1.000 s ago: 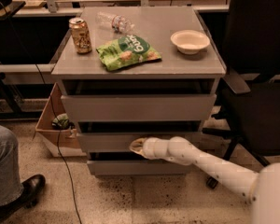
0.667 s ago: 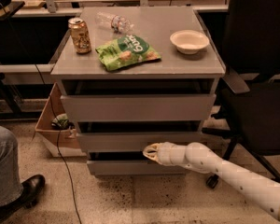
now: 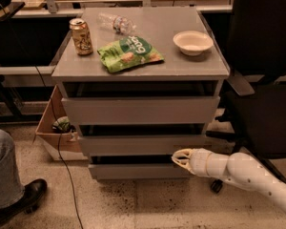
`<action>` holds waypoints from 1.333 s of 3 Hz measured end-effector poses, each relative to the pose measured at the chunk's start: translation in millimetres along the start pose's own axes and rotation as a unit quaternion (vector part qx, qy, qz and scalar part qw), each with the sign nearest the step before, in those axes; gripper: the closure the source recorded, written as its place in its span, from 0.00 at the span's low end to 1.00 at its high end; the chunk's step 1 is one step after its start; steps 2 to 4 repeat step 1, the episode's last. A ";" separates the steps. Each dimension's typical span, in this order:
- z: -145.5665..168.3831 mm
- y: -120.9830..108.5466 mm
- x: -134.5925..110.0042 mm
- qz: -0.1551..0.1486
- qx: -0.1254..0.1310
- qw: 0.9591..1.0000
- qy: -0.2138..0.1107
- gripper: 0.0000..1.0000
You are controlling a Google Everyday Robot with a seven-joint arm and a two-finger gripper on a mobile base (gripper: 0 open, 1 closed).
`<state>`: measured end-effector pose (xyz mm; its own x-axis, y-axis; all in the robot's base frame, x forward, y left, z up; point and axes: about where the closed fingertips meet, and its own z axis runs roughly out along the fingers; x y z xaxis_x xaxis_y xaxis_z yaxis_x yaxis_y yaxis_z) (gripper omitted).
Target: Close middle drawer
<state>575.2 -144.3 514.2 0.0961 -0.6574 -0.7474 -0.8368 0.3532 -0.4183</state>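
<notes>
The grey cabinet has three drawer fronts. The middle drawer is the second front. It sits under the taller top front, with a dark gap above it, and none of its tray shows. My gripper is at the end of the white arm, which reaches in from the lower right. It is at the lower right of the middle front, level with the gap above the lowest drawer. I cannot tell whether it touches the front.
On the cabinet top stand a drink can, a green snack bag, a lying water bottle and a white bowl. A black office chair is close on the right. At the left are a cardboard box, a cable and a person's leg and shoe.
My gripper has moved up, back and to the right, away from the middle drawer's front. The drawer front looks unchanged.
</notes>
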 end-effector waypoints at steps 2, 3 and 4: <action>-15.2 -4.3 5.6 0.003 0.011 1.000 0.005 0.82; -15.2 -4.3 5.6 0.003 0.011 1.000 0.005 0.82; -15.2 -4.3 5.6 0.003 0.011 1.000 0.005 0.82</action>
